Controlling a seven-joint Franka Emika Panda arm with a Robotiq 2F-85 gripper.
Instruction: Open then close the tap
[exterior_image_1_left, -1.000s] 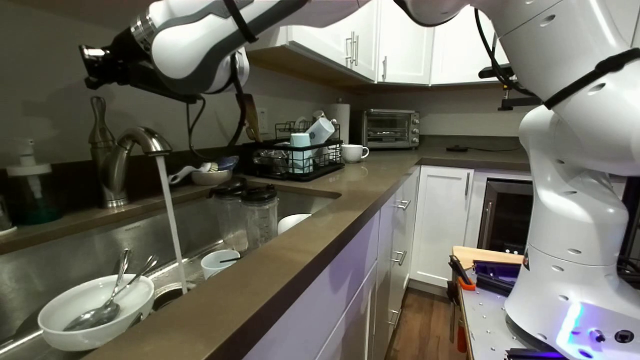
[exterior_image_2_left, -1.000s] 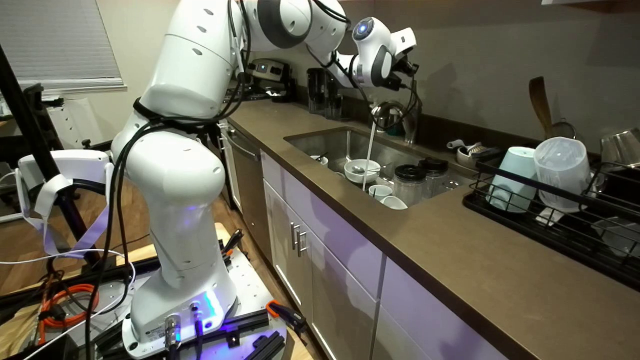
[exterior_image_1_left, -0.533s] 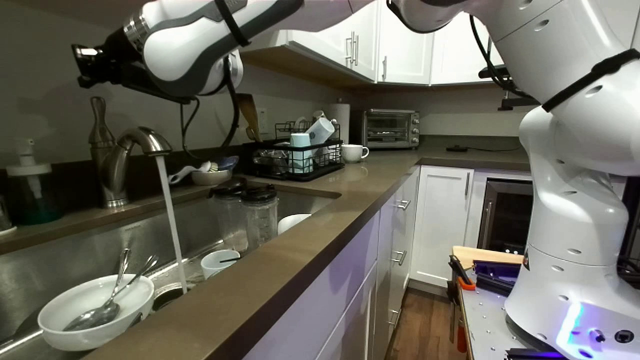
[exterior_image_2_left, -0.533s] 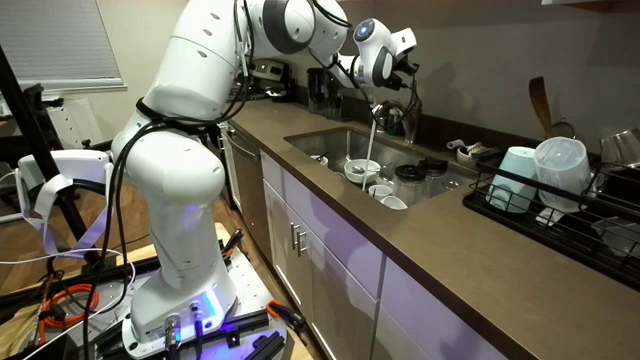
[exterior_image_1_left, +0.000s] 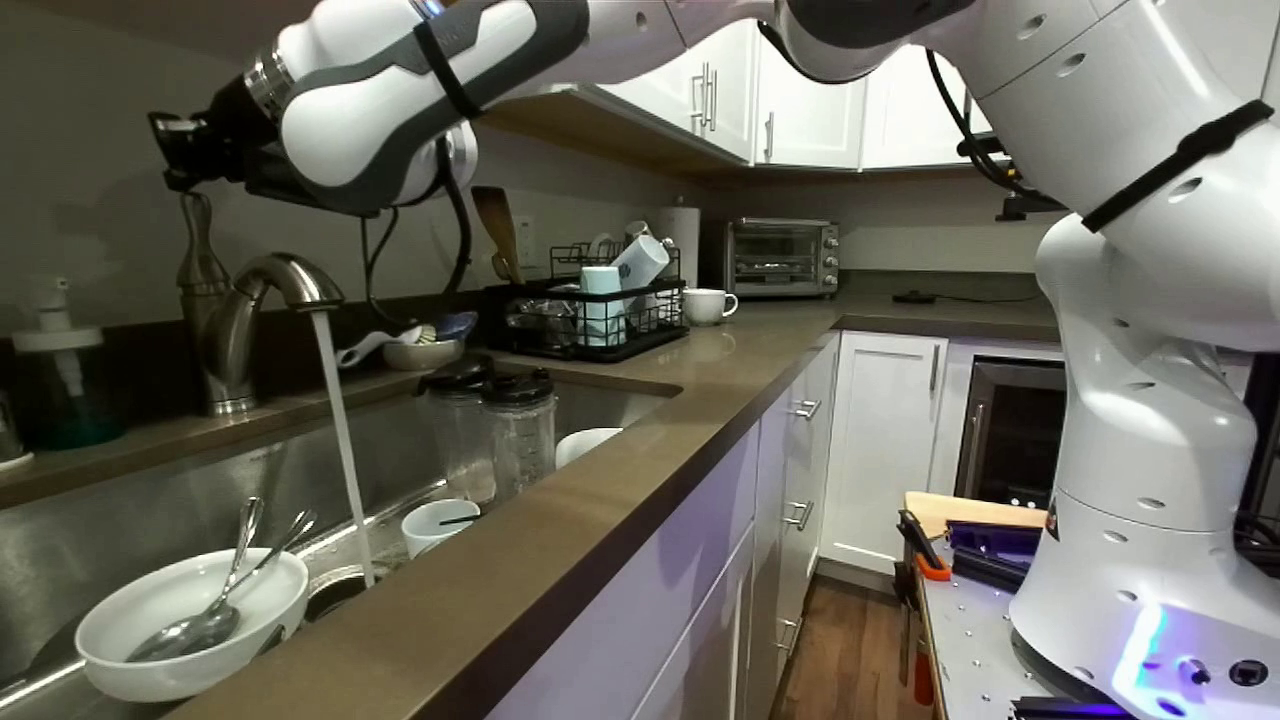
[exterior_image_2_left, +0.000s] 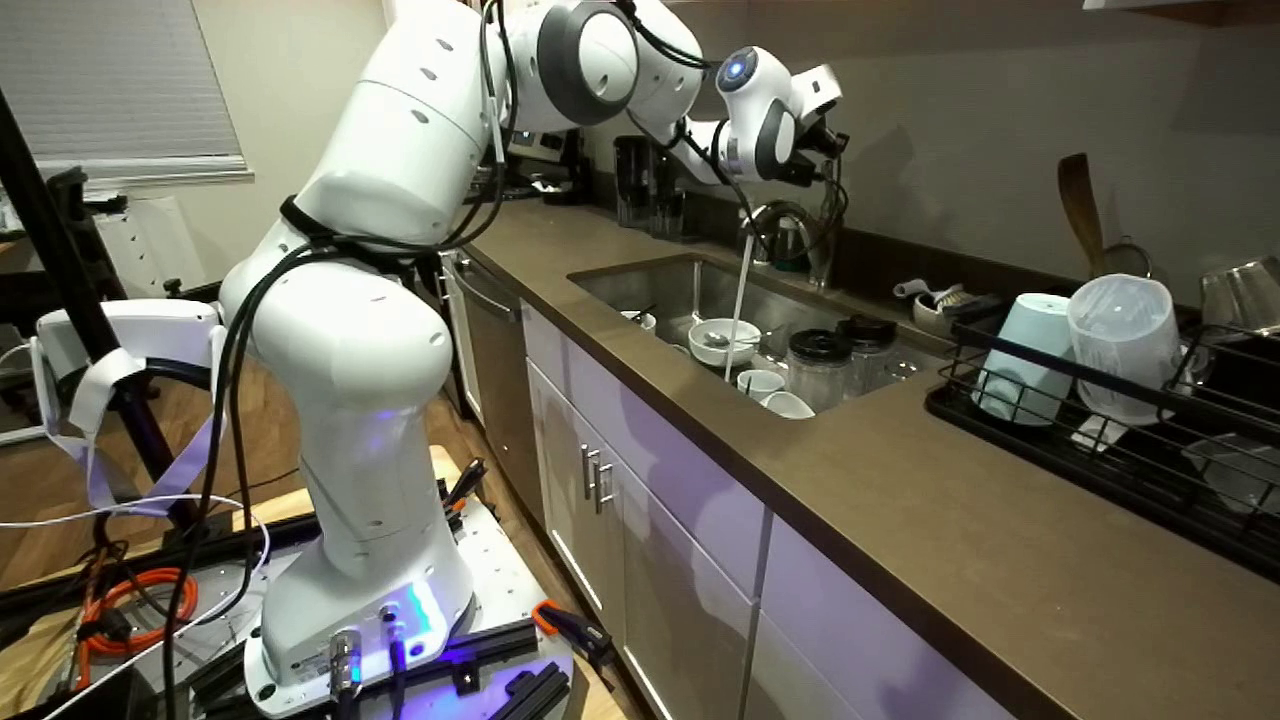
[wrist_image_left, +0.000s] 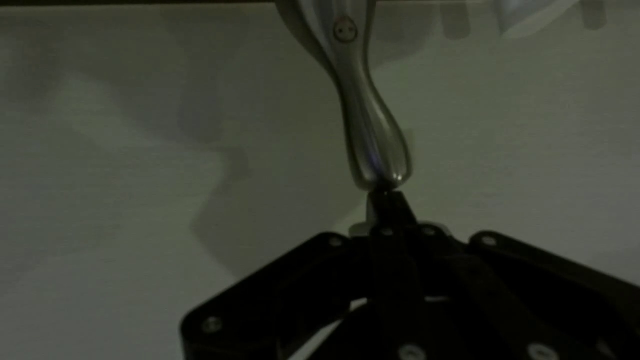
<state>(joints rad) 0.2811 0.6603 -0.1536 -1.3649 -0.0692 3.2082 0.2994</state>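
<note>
Through the wrist view, dim and soft, see a black two-finger gripper (wrist_image_left: 386, 197) with fingers pressed together, tip to tip. Right at those tips, find the rounded end of a smooth silver metal handle (wrist_image_left: 372, 130); in fairness, cannot tell from so dark a picture whether to call it touching or just apart. On the handle, in this view alone, notice a small ringed mark (wrist_image_left: 345, 29) with two dots, and behind it a pale grey wall (wrist_image_left: 100, 260) mottled with shadow.

In an exterior view, follow the upright handle down to a tall, shiny chrome gooseneck tap (exterior_image_1_left: 228, 345) at the back rim of a stainless-steel sink (exterior_image_1_left: 270, 470). Notice a thin, straight stream of water (exterior_image_1_left: 345, 450) falling from the arched spout (exterior_image_1_left: 285, 275), and the gripper side-on above the handle. Make out a round white bowl (exterior_image_1_left: 115, 670) holding metal spoons (exterior_image_1_left: 210, 628) and, here alone, a silver, glass-fronted toaster oven (exterior_image_1_left: 780, 258) in the far corner.

In an exterior view, see the white robot arm (exterior_image_2_left: 340, 340) from its foot upward, stretched over a brown counter (exterior_image_2_left: 900, 500), with the same stream running into the sink. Nearer, find a black wire dish rack (exterior_image_2_left: 1080, 470) bearing a pale green cup (exterior_image_2_left: 1035, 320) and a frosted plastic tub (exterior_image_2_left: 1125, 340); here alone, a coiled orange cable (exterior_image_2_left: 160, 577) and a pale slatted window blind (exterior_image_2_left: 110, 80).
</note>
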